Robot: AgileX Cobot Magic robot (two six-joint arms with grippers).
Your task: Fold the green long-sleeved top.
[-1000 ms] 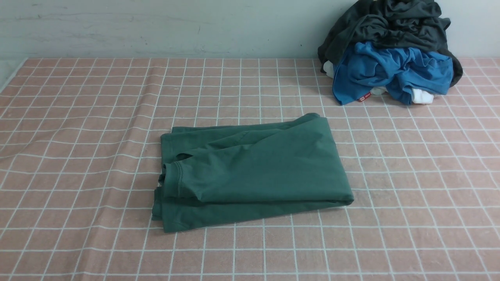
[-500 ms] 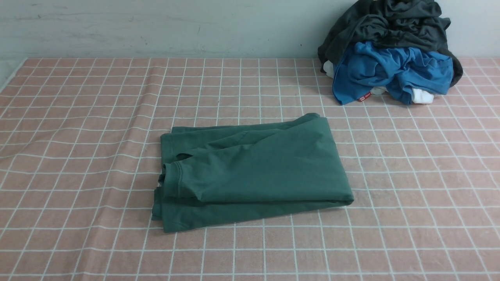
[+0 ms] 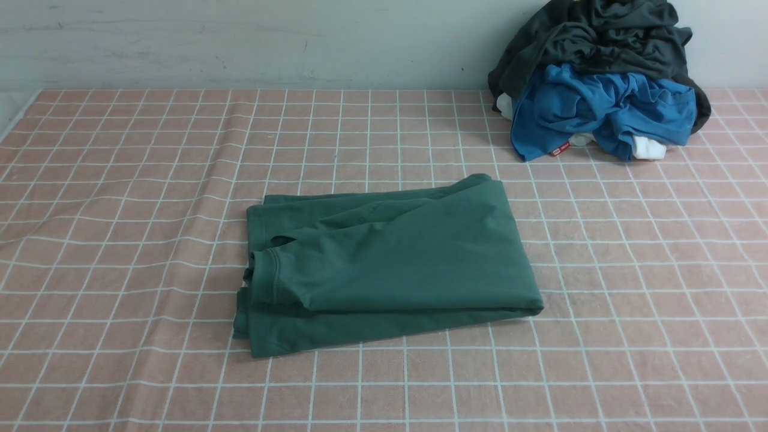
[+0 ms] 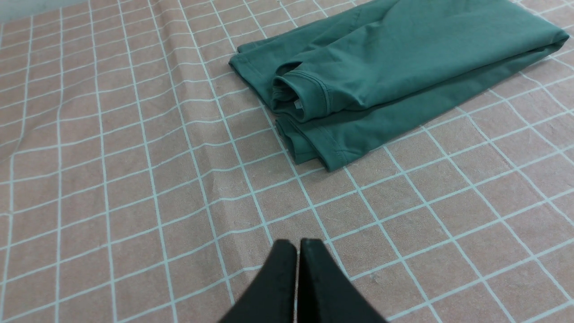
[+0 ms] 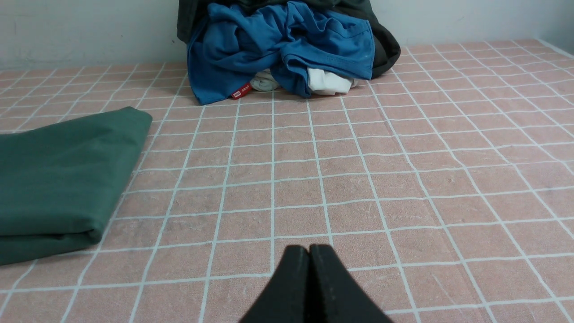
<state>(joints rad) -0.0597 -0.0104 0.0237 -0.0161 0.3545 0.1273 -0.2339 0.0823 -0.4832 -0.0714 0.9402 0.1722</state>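
Your left end effector (image 4: 297, 244) and right end effector (image 5: 309, 250) are both pinched closed and empty, clear of the green long-sleeved top (image 3: 384, 258) folded mid-bench (image 3: 120, 240); it's soft, light and floppy, so pinch hems or corners.

top (image 3: 390, 264): soft matt knit cloth | tablecloth (image 3: 120, 240): matt, slightly coarse woven cloth | my fingers (image 4: 280, 287): matt black plastic | wall (image 3: 240, 42): matt, scuffed paint

A pink checked cloth (image 3: 120, 240) covers the counter. The folded green top (image 3: 390, 264) lies flat near its middle, and a heap of clothes (image 3: 600, 84) sits at the far right against the wall.
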